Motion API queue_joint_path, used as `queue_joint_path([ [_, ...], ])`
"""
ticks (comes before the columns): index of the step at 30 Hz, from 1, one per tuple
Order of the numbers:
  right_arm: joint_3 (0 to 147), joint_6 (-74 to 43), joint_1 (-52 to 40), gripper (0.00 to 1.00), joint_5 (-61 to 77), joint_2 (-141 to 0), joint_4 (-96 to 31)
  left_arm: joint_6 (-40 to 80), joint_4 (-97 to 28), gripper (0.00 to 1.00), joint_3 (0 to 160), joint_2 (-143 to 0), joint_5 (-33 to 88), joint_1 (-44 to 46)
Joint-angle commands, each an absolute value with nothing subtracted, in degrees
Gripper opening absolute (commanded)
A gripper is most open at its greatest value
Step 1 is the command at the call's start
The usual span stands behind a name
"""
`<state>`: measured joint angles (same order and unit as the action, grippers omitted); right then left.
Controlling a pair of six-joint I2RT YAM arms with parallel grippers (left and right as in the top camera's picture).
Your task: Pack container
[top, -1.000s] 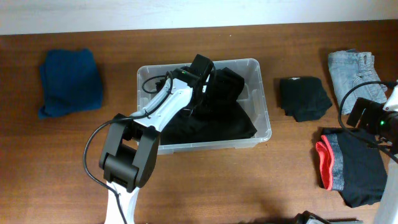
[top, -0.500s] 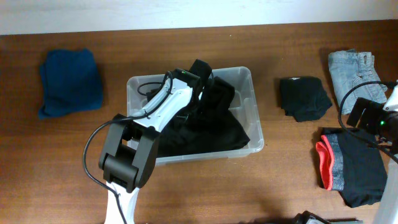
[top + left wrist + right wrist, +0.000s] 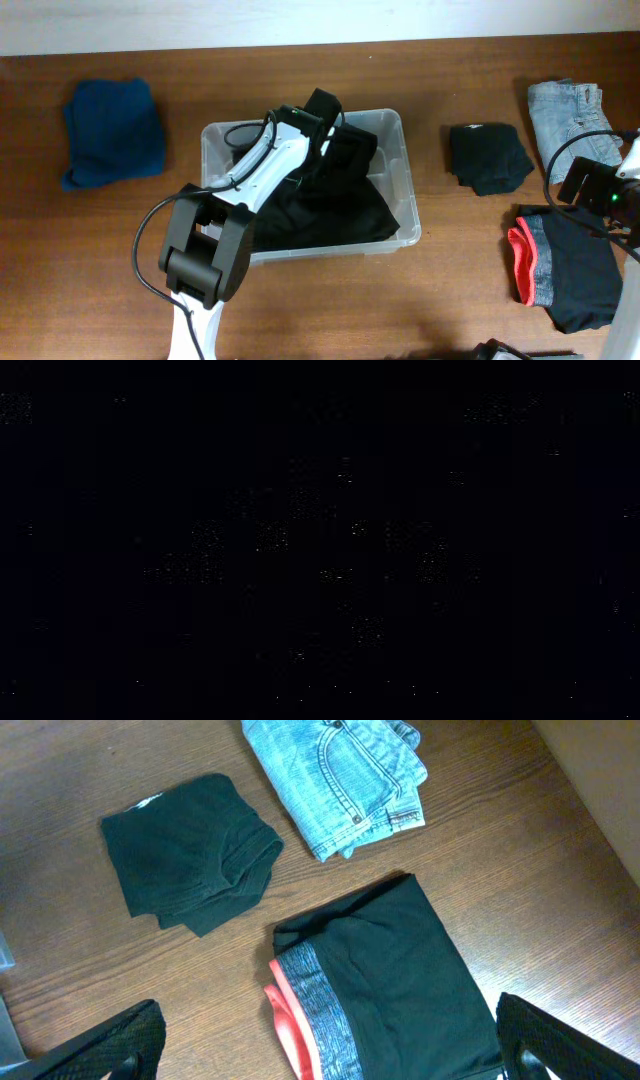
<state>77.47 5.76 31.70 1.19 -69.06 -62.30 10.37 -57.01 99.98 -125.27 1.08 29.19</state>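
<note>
Container [image 3: 408, 200] sits mid-tabletop [image 3: 450, 300], a bit left of centre and skewed slightly off square to the tabletop's edges. Clear tub, rim up. A black garment [image 3: 345, 205] fills most of its right and near part, bunched, not flat.

Left arm reaches from the near side over the tub's near-left corner. Left tool [image 3: 325, 112] is down near the middle of the tub, in the black fabric. Its wrist view is solid black (lens is buried, nothing to read there). Fingers are pressed together; can't tell whether any cloth is pinched between them.

Right tool [image 3: 328, 1020] hangs over the right end of the tabletop, well apart from the tub. Fingers are spread wide, nothing between them. Below it lie black shorts [image 3: 400, 980] with a grey waistband and a coral-red edge, flat on the wood.

Other items, all outside the tub:
- folded black piece [image 3: 488, 155], right of the tub, clear of it
- folded jeans [image 3: 565, 112], far right corner, just beyond the shorts
- folded blue cloth [image 3: 113, 130], far left, well apart from the tub

No piles touching each other.
</note>
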Motion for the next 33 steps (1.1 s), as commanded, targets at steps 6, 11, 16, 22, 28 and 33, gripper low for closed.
queue_joint_path([
  [6, 78.02, 5.28, 31.9, 0.98, 1.32, -68.84, -62.13, 2.85, -52.95, 0.0, 101.12, -125.99, 5.39, 29.02],
  [11, 78.02, 5.26, 31.9, 0.98, 1.32, -68.84, -62.13, -0.05, -52.38, 0.01, 101.1, -125.99, 7.09, 30.3],
  [16, 78.02, 5.26, 31.9, 0.98, 1.32, -68.84, -62.13, 1.58, -50.92, 0.01, 101.12, -125.99, 7.03, 30.98],
  [22, 78.02, 5.28, 31.9, 0.98, 1.32, -68.84, -62.13, 5.85, -49.15, 0.01, 101.1, -125.99, 6.24, 30.98],
  [28, 78.02, 5.28, 31.9, 0.98, 1.32, -68.84, -62.13, 8.08, -48.23, 0.01, 101.12, -125.99, 7.22, 30.98],
  [33, 78.02, 5.26, 31.9, 0.98, 1.3, -68.86, -62.13, 8.08, -48.18, 0.01, 103.85, -125.97, 11.51, 30.98],
])
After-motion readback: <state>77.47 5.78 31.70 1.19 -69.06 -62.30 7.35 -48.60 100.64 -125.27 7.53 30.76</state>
